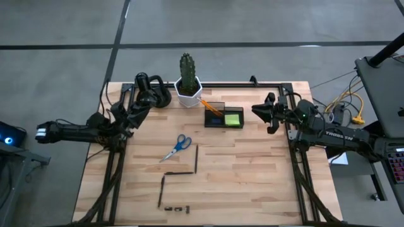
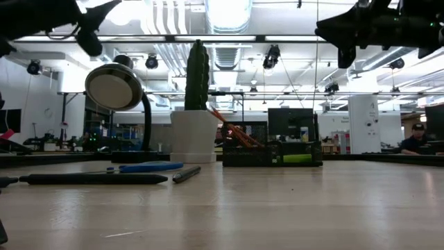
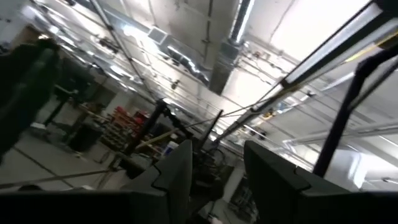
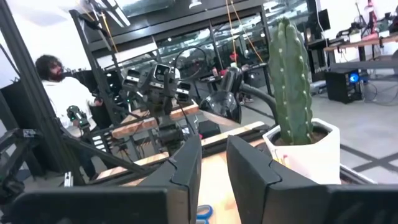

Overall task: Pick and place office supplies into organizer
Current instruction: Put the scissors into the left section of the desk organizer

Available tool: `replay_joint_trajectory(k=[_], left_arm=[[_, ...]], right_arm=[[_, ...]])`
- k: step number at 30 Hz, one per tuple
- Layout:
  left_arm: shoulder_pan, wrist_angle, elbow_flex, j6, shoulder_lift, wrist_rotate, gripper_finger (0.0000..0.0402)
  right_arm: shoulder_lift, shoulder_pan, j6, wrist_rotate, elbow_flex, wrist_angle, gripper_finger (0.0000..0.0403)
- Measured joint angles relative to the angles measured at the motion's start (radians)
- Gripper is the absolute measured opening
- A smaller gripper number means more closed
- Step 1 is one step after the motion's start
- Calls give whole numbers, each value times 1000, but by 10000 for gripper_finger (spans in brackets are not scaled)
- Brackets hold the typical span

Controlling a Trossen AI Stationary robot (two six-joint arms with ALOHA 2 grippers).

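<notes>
The dark organizer (image 1: 223, 115) stands at the table's far middle and holds a lime-green sticky pad (image 1: 233, 119) and orange pencils (image 1: 212, 106). Blue-handled scissors (image 1: 178, 146) lie flat mid-table. Dark pens (image 1: 196, 157) (image 1: 178, 173) (image 1: 161, 189) lie nearer, and tiny black clips (image 1: 177, 207) sit by the near edge. My left gripper (image 1: 140, 108) (image 3: 214, 152) hangs open above the far-left table, tipped upward toward the ceiling. My right gripper (image 1: 259, 112) (image 4: 213, 146) hovers open just right of the organizer, facing the cactus.
A white hexagonal cactus pot (image 1: 188, 92) stands just left of the organizer. A black rounded gadget (image 1: 153, 92) sits farther left, close to my left gripper. A dark frame (image 1: 252, 84) runs along the table's far edge and sides. A person (image 4: 53, 87) is beyond the table.
</notes>
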Motion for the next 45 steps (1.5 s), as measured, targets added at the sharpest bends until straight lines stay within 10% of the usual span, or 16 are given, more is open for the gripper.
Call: replay_joint_trajectory(k=[31, 45], left_arm=[[0, -838, 577, -459, 466, 246, 130], [0, -1410, 892, -571, 768, 194, 130]], right_arm=[[2, 0, 34, 45, 10, -32, 64], [2, -1, -19, 75, 10, -98, 61]])
